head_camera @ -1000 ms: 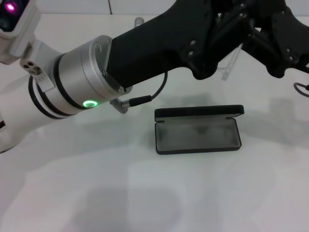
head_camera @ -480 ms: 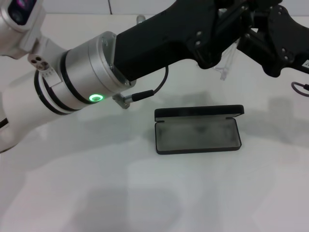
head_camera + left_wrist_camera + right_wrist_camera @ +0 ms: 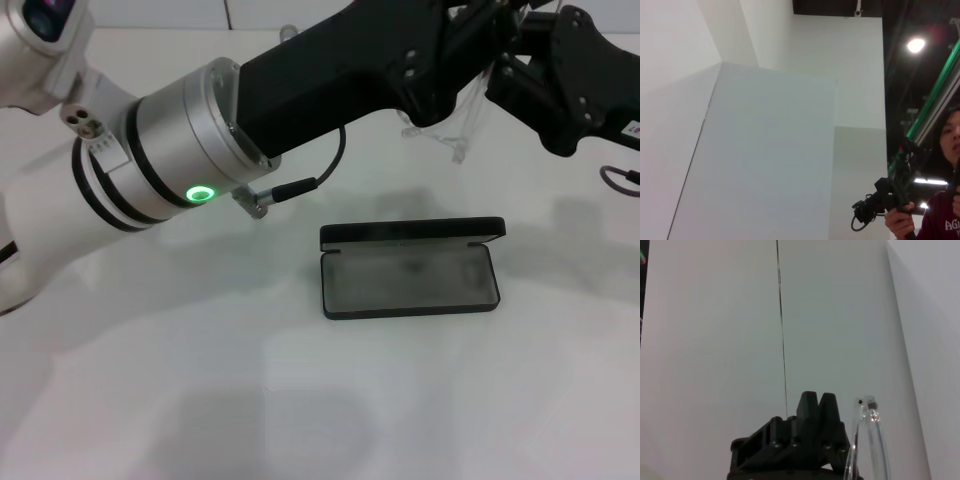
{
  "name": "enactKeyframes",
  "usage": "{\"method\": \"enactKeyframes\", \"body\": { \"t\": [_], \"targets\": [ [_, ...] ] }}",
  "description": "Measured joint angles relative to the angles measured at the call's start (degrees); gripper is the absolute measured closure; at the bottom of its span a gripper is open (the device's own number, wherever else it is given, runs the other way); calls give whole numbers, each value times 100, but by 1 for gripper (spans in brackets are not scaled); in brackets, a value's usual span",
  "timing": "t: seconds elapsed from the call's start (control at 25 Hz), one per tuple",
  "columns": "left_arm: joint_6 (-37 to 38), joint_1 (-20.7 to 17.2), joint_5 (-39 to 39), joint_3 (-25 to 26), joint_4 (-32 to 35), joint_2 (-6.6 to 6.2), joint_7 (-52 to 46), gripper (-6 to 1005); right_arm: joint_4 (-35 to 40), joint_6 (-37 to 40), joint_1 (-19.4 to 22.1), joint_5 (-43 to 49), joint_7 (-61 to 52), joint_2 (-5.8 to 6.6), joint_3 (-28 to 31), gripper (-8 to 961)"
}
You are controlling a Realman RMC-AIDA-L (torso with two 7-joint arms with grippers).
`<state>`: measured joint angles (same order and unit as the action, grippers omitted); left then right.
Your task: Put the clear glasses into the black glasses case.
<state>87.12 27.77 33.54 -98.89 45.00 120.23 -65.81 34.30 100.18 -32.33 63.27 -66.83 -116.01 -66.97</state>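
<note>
The black glasses case [image 3: 410, 281] lies open on the white table, grey lining up, lid [image 3: 412, 232] folded back on the far side. The clear glasses [image 3: 446, 132] hang in the air beyond the case, under my right gripper. My left gripper [image 3: 462, 45] reaches in from the left, its fingers out of the head view. My right gripper [image 3: 506, 62] comes in from the right. In the right wrist view its fingers [image 3: 816, 400] are pressed together, and a clear arm of the glasses [image 3: 866, 436] rises right beside them.
My left forearm, with its silver wrist ring and green light [image 3: 200, 192], spans the table's left and back above the surface. A black cable [image 3: 615, 180] lies at the right edge. A person [image 3: 946, 200] shows in the left wrist view.
Both arms have shifted a little but stayed at about the same height. More of the clear lens now shows under the right gripper. The case has not moved.
</note>
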Motion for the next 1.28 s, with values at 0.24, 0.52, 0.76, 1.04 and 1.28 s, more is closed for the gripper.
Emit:
{"method": "enactKeyframes", "body": {
  "t": [0.24, 0.52, 0.76, 1.04, 1.28],
  "targets": [
    [76, -44, -8, 2, 0, -16, -24, 918, -32, -17, 8, -16, 45, 12, 36, 814],
    [464, -287, 39, 95, -12, -59, -35, 918, 22, -23, 129, -35, 47, 40, 173, 813],
    [1087, -798, 638, 1216, -108, -116, -89, 917, 559, -54, 403, 281, -256, 144, 182, 812],
    [1398, -1240, 1533, 2806, -94, -349, -457, 917, 4447, -765, 1662, 2569, -2383, 19, -162, 811],
    [1635, -1487, 1681, 3394, -94, -371, -450, 917, 6841, -1034, 1908, 4533, -4238, 16, -1403, 810]
  ]
}}
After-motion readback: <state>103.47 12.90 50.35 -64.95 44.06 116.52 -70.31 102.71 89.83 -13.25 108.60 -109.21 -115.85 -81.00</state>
